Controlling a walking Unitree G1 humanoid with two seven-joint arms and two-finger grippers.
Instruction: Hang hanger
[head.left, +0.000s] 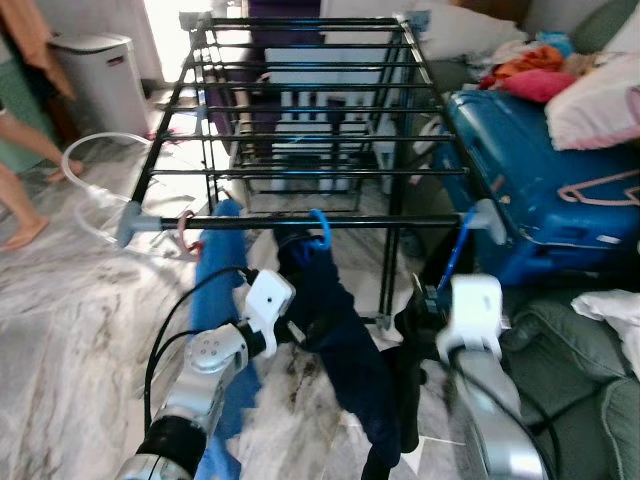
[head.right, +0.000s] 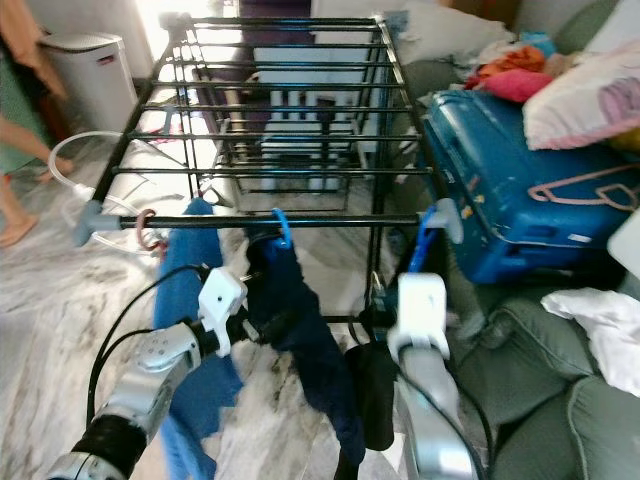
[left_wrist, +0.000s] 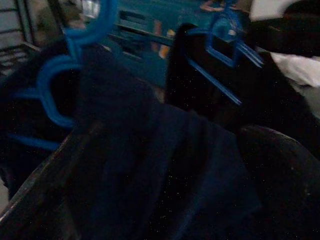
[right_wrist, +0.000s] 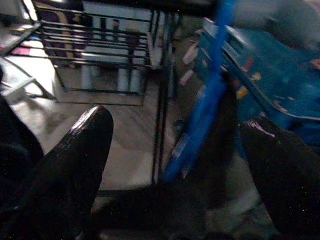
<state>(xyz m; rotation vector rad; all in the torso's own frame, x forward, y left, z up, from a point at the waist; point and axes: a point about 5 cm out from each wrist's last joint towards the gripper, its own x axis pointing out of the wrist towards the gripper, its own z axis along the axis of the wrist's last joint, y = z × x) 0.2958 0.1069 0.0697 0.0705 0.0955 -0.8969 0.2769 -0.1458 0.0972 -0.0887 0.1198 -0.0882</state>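
— How many blue plastic hangers?
— Two: one (head.left: 318, 228) hooked on the black metal drying rack (head.left: 300, 130) at 12 o'clock, carrying a navy garment (head.left: 340, 340) clenched by the left gripper; another (head.left: 457, 250) at 2 o'clock between the right gripper's (right_wrist: 175, 165) spread fingers.
— The room?
— Marble floor (head.left: 70, 310), blue suitcase (head.left: 530, 190) at 2 o'clock.

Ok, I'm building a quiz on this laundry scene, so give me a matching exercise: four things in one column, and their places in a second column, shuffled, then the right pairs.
Things:
1. dark navy garment
2. blue suitcase
3. white bin
4. pink hanger

Places:
A. lying on the suitcase's side
B. far left, by the wall
C. hanging on a blue hook from the drying rack's front bar
D. right of the rack, under cushions and clothes

Pairs: 1-C, 2-D, 3-B, 4-A
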